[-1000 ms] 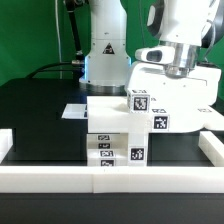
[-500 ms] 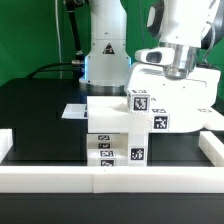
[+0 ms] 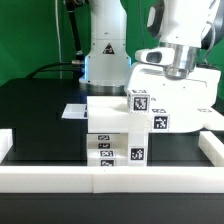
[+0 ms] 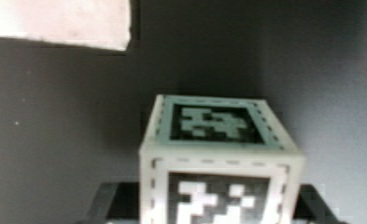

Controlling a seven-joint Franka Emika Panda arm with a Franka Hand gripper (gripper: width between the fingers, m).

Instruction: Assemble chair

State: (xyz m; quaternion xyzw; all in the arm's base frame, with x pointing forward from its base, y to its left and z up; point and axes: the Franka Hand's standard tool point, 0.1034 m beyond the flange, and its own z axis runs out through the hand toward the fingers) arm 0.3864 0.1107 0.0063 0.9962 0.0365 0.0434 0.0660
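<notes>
The tagged block stands directly beneath the claw [image 3: 178,72].

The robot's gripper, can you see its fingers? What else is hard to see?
- Gripper fingers: the exterior view hides them behind the white chair parts; the wrist view shows only their dark tips at its bottom edge.
- Tagged block: its lower part is cut off by the wrist picture's edge, and it is blurred.
- Tag patterns on the stacked parts: too small to read in the exterior view.

White arm [image 3: 105,40], rounded glossy segments, black joint bands, small triangular warning sticker, grey wrist cylinder.
</notes>
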